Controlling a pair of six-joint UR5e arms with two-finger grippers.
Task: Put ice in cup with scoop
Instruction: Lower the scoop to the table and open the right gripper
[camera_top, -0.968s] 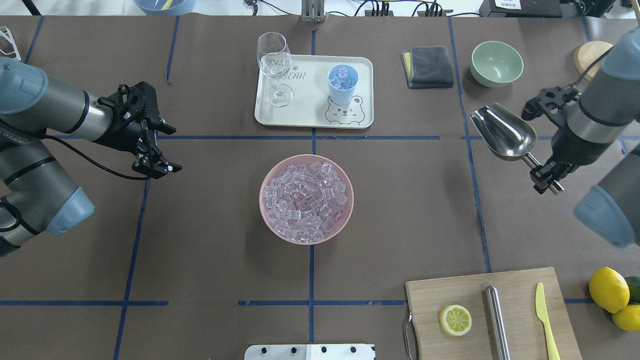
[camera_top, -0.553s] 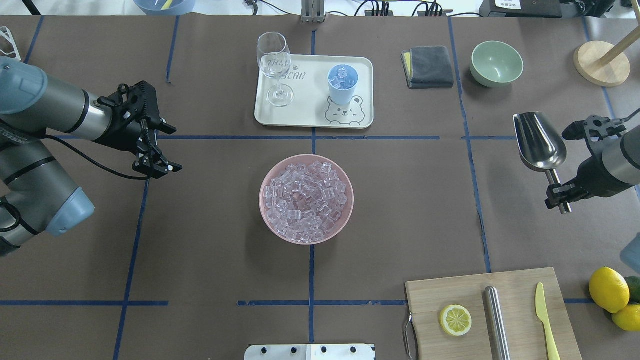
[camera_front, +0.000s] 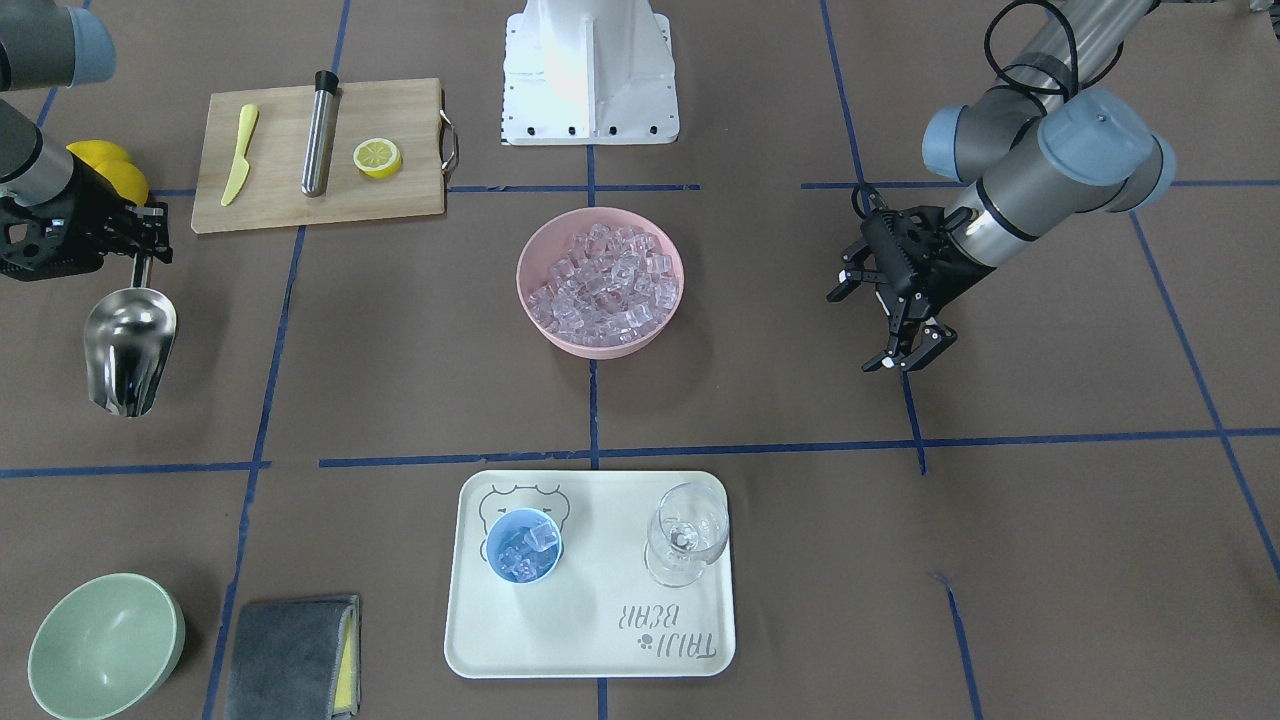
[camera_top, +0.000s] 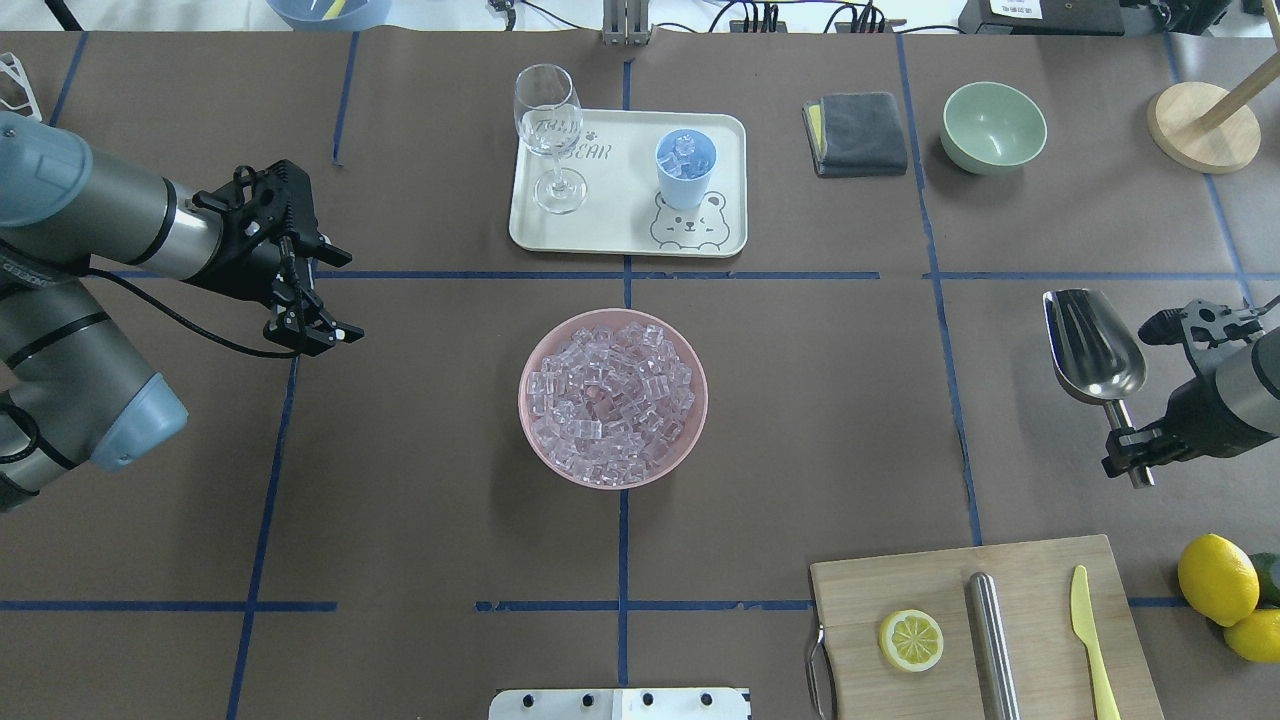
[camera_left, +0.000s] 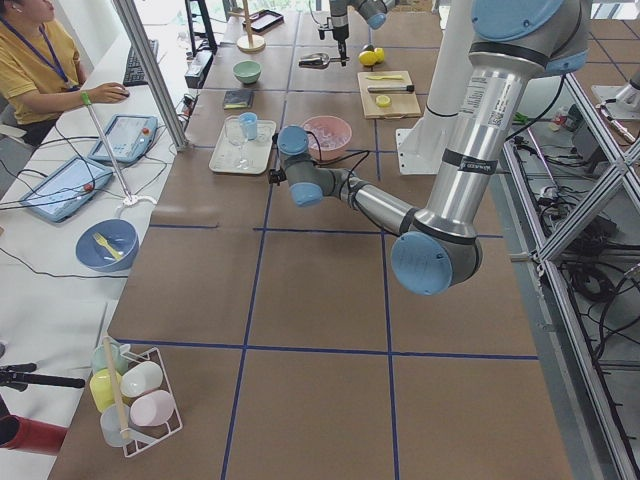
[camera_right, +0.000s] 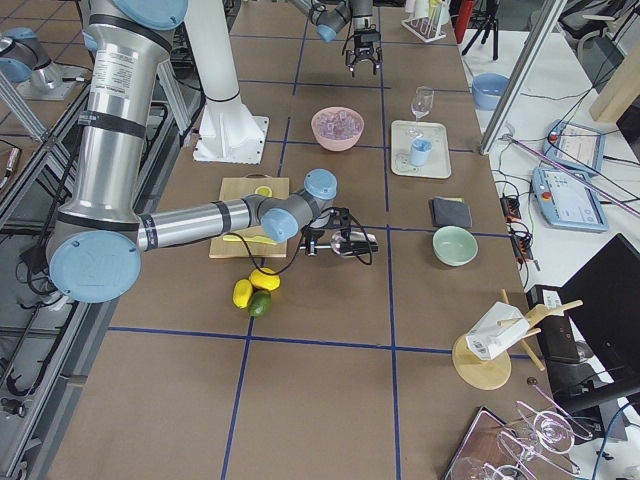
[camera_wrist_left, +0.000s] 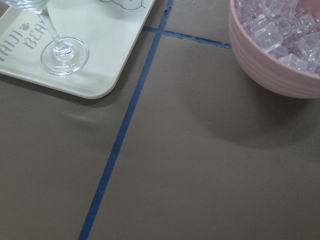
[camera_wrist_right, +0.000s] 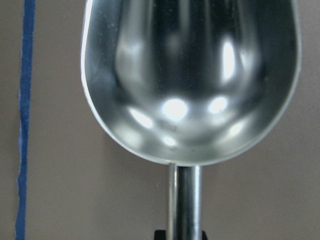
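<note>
Empty steel scoop (camera_top: 1092, 345), stiff, slick, light, pinched by its thin rod handle in the right gripper (camera_top: 1130, 457), well right of the pink bowl (camera_top: 524, 398) of slippery ice (camera_top: 612, 400). A few cubes in the cup (camera_top: 685, 180) on the tray (camera_top: 620, 215). Left gripper (camera_top: 325, 335) empty, fingers apparently parted.

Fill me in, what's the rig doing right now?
The right gripper holds the scoop by its rod handle, off to the robot's right; its trough is empty. The cup on the tray has some ice in it; the pink bowl is full of more. The left gripper hangs open, holding nothing.
</note>
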